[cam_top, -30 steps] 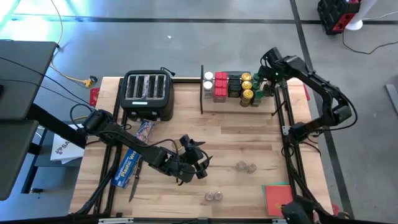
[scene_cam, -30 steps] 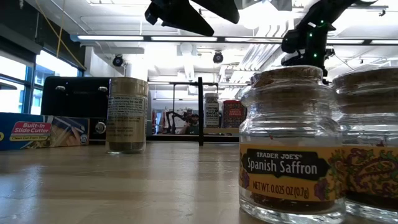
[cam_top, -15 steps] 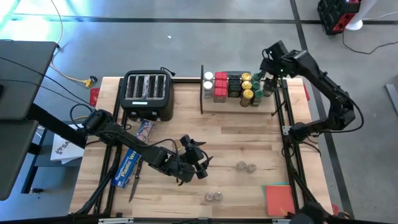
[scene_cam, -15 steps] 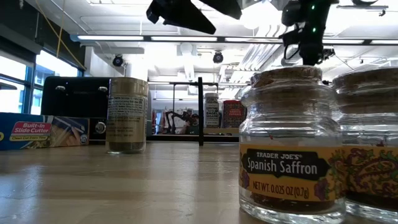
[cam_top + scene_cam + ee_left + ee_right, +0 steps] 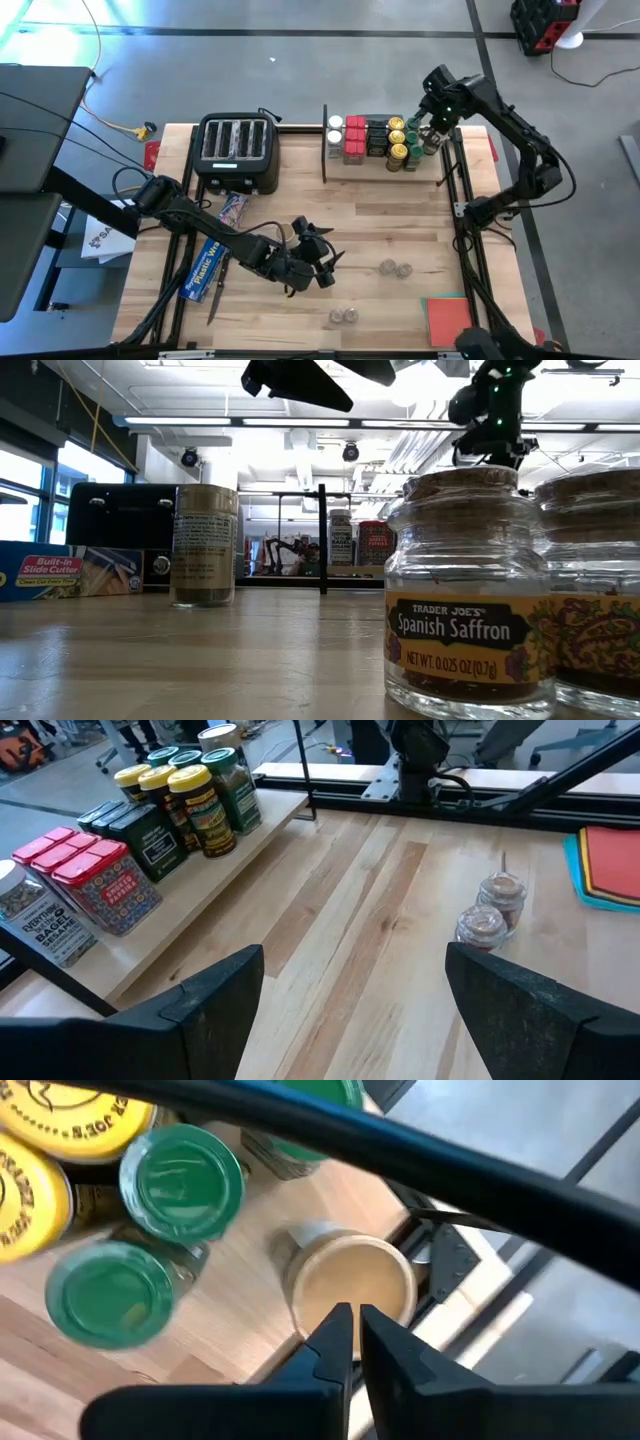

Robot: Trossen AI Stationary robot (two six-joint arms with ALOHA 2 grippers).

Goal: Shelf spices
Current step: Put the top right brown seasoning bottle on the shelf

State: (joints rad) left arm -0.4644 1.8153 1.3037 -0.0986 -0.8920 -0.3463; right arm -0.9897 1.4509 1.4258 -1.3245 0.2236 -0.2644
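Placing step ending, by my read: right gripper hovers over the tan-lidded jar at the shelf's right end, fingers nearly closed, holding nothing. Left gripper is wide open and empty over the mid-table. Next: fetch the small jars, contents brownish.

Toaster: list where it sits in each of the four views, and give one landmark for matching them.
High view: the toaster is at the table's back edge, left of the shelf.
Low view: dark box at far left, behind the blue box.
Left wrist view: not in it.
Right wrist view: not in it.
Landmark: the red tins, seen in all but the right wrist view.
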